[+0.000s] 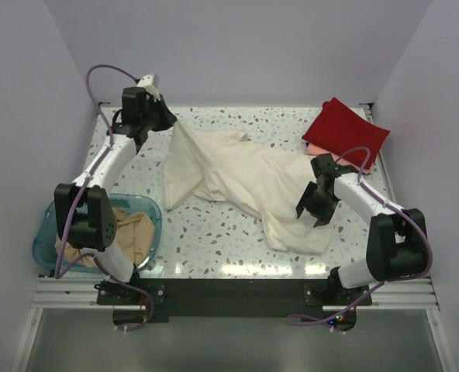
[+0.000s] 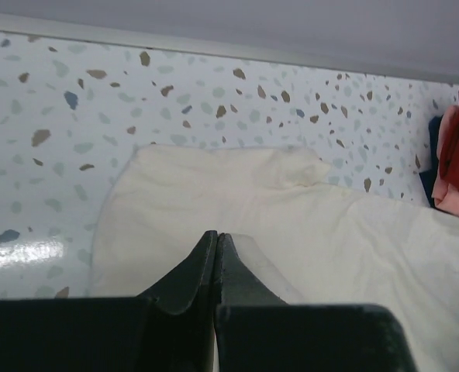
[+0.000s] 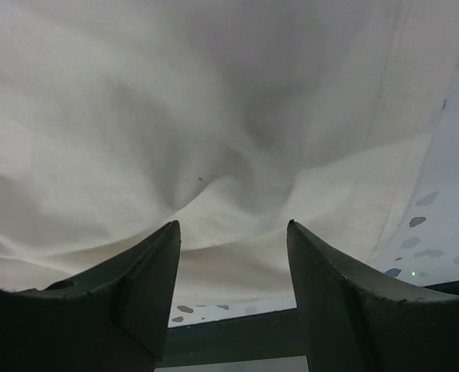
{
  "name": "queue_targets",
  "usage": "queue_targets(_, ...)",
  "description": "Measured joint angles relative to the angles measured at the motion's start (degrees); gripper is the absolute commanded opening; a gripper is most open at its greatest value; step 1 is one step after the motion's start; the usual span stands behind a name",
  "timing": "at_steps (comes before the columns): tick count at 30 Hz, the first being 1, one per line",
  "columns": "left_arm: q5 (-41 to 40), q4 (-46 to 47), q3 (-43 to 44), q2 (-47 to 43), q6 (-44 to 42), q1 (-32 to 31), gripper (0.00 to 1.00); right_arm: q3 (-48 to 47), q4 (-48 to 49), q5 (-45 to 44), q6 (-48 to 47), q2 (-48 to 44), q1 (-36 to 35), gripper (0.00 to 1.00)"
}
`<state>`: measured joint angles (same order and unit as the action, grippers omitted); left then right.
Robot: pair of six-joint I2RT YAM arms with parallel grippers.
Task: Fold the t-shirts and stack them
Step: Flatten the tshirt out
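**Fig.** Cream shirt [image 1: 245,186] lies crumpled across the middle of the surface [image 1: 214,246], one end drawn up in a peak toward the far left corner. Left fingers [image 2: 216,260] are clenched, apparently on that raised edge, though the pinch itself is hidden. Right fingers [image 1: 313,209] stand parted above the shirt's near right part, grasping nothing. Red shirt [image 1: 346,132] lies folded on a pink shirt [image 1: 313,147] at the far right corner. Tan shirt [image 1: 132,232] sits in the tub [image 1: 47,232] at the near left corner. The cloth is light and limp, prone to sag and bunch. It is likely best taken at a hem corner or shoulder seam, with two corners held to keep it taut.
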<state>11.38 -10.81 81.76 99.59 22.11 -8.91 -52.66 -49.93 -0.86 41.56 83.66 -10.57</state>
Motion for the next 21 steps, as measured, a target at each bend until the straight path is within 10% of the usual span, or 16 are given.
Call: queue_targets(21,-0.8,-1.7,-7.1,-6.9,0.9,15.6,0.0,2.6,-4.8,-2.2,0.0,-4.5,-0.1,0.71)
